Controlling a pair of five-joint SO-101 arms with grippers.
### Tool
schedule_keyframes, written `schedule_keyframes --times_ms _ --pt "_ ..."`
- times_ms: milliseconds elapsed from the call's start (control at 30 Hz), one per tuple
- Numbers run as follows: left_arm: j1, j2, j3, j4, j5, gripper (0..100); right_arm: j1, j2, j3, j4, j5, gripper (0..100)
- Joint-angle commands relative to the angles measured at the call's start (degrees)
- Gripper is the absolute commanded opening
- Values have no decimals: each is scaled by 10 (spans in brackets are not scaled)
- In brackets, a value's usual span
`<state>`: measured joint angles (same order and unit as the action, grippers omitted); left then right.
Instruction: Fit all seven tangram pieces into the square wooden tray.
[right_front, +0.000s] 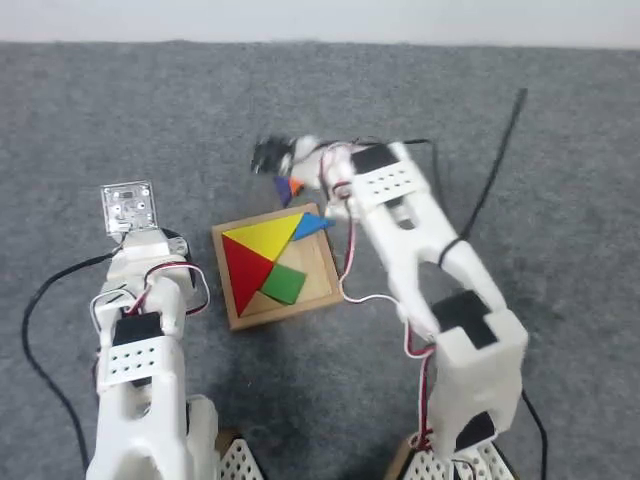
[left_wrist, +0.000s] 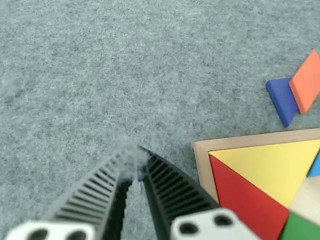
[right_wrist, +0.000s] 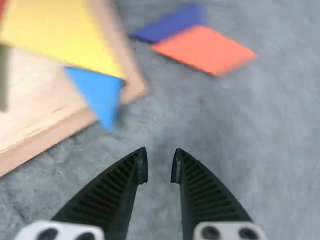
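Beside the wooden tray (right_front: 283, 314), the right tool (right_wrist: 159, 167) hangs slightly spread near a blue triangle (right_wrist: 100, 95) overhanging the rim, while the left tool (left_wrist: 134, 162) is pressed together, empty.

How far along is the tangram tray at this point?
Yellow triangle, red triangle and green square lie inside the tray. The light blue triangle overhangs its rim. Nothing is gripped: the right gripper is open near that piece, the left gripper shut. Orange piece and dark blue piece wait outside on the mat.
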<state>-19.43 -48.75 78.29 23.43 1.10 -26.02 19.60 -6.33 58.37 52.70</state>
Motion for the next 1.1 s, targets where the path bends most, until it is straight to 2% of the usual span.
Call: schedule_keyframes --times_ms 0,267,367,467,733,933,1067 --pt "2 -14 -7 -14 -7 12 29 -65 -33 20 -188 95" --pt "2 -14 -7 -14 -7 12 8 -47 -33 84 -715 99" --pt "2 -14 -7 -14 -7 12 -6 -11 -36 77 -873 99" --pt "2 -14 -7 -13 -7 12 -26 29 -36 49 -984 99" --pt "2 -14 -7 -13 -7 12 -70 47 -36 -20 -1098 104" --pt "2 -14 -7 -13 -7 12 -84 53 -36 -25 -1115 269" --pt "2 -14 -7 -13 -7 12 -87 54 -36 -31 -1115 247"
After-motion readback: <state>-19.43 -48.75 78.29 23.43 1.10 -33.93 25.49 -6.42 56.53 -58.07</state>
